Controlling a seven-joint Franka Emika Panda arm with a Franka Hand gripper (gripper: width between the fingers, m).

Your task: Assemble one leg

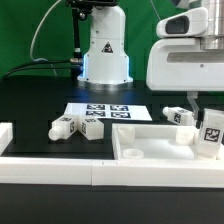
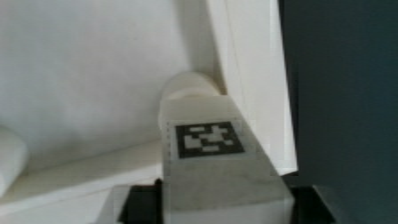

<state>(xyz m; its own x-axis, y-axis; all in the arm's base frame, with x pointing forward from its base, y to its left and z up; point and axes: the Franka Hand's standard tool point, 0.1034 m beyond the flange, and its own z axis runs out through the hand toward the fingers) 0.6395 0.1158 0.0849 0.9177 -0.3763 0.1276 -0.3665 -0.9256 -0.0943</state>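
Note:
My gripper [image 1: 204, 110] is shut on a white leg [image 1: 209, 131] with a black-and-white tag. It holds the leg upright over the end of the large white rimmed panel [image 1: 128, 150] on the exterior view's right. In the wrist view the leg [image 2: 210, 150] sits between the dark fingers [image 2: 143, 203] of the gripper [image 2: 217, 207]. Its tip points at the round socket in the panel's corner. I cannot tell whether the tip touches the panel. A second leg [image 1: 178, 116] lies just behind the panel.
Two more legs [image 1: 66, 127] [image 1: 93, 128] lie on the black table at the exterior view's left of the panel. The marker board [image 1: 105, 111] lies flat behind them. The robot base [image 1: 104, 50] stands at the back. A white wall [image 1: 45, 172] runs along the front edge.

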